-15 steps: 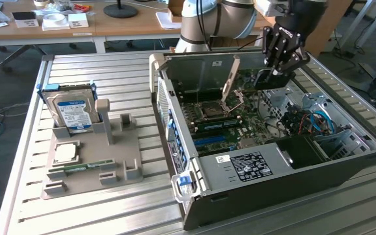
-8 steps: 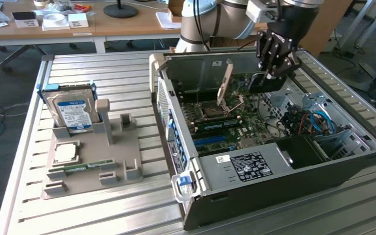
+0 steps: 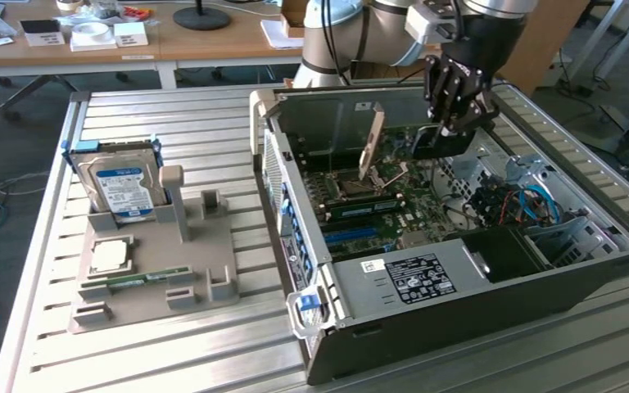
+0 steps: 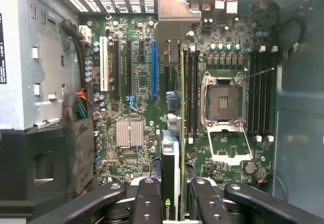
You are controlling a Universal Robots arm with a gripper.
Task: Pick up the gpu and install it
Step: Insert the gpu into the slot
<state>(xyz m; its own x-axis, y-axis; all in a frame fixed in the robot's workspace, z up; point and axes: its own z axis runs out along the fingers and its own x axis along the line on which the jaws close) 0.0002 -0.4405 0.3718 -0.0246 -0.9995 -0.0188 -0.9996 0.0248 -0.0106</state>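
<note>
The gripper [image 4: 171, 196] has its jaws pinched on the gpu [image 4: 171, 155], which stands edge-on between the fingers inside the open computer case [image 3: 457, 286]. Beyond the fingers, the card's silver end bracket [image 4: 174, 16] faces the case's rear wall. The card sits over the motherboard [image 4: 131, 112], between the blue expansion slot [image 4: 154, 69] and the memory slots [image 4: 192, 92]; contact with the board cannot be determined.

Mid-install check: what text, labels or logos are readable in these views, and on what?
"NVIDIA", end cut off, below a green eye logo: on the gpu.
Black sticker on the dark box in the case: white print, too small to read.
Blue label on the hard drive: too small to read.
</note>
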